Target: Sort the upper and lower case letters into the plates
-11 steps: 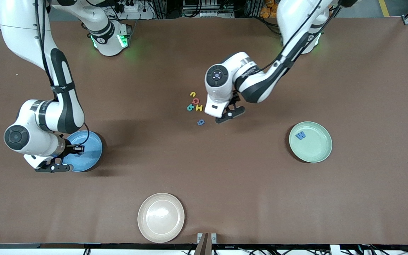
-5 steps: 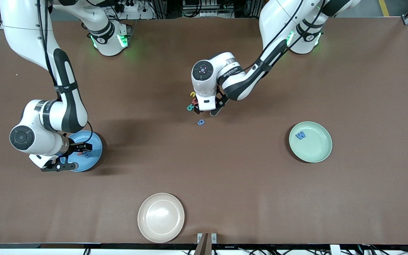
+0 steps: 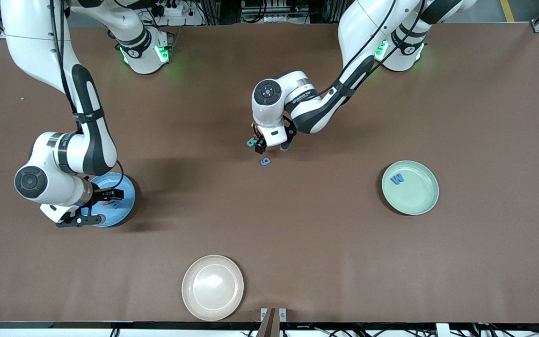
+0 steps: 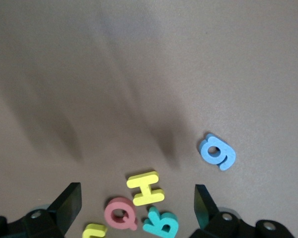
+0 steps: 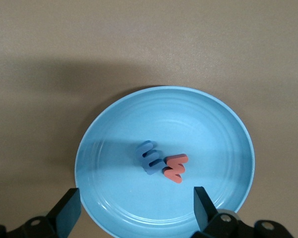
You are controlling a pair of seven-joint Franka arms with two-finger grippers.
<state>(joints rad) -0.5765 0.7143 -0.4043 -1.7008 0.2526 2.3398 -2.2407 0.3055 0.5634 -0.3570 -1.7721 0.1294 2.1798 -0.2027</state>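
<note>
My left gripper (image 3: 273,146) hangs open low over a cluster of small letters in the middle of the table. Between its fingers lie a yellow H (image 4: 145,188), a pink Q (image 4: 120,213) and a teal letter (image 4: 161,222), with another yellow letter (image 4: 94,230) at the edge. A blue letter (image 3: 265,162) lies apart, nearer the front camera. My right gripper (image 5: 136,208) stands open over the blue plate (image 5: 114,198), which holds a blue letter (image 5: 150,157) and a red letter (image 5: 175,167). The pale green plate (image 3: 414,196) holds a blue W (image 3: 397,178).
A cream-beige plate (image 3: 212,287) sits empty near the table's front edge. The blue plate (image 3: 127,196) lies toward the right arm's end, the green plate toward the left arm's end.
My right gripper has opened and the red letter now lies in the blue plate. My left gripper has moved from beside the letter cluster to over it.
</note>
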